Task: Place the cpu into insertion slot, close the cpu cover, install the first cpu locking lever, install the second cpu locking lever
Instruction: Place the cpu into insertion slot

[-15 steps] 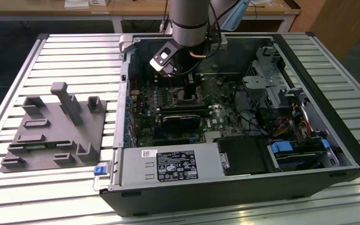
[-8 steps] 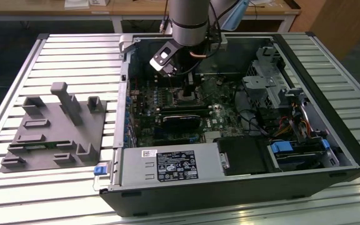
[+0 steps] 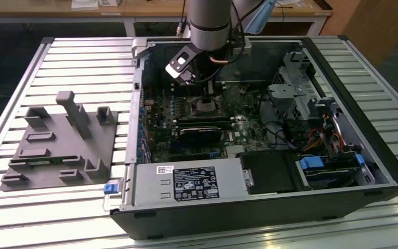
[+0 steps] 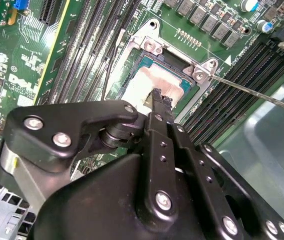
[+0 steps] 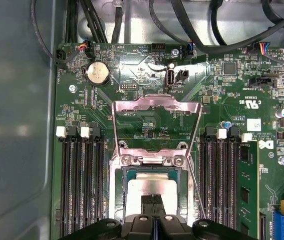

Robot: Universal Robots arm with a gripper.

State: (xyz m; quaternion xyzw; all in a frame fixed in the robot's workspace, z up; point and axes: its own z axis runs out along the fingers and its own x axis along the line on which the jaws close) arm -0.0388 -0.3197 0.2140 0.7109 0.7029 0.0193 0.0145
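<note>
The silver slatted metal table [image 3: 81,57] carries two items: a grey moulded plastic fixture plate [image 3: 57,148] lies flat at the exterior view's left; just beside it, an open black computer case [image 3: 268,215] lies on its side.

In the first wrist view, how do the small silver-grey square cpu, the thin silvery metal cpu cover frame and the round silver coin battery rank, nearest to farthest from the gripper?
1. The cpu: seated in the insertion slot, right by the gripper.
2. The cpu cover: swung open, beyond the slot.
3. The coin battery: farthest, past the cover.
</note>
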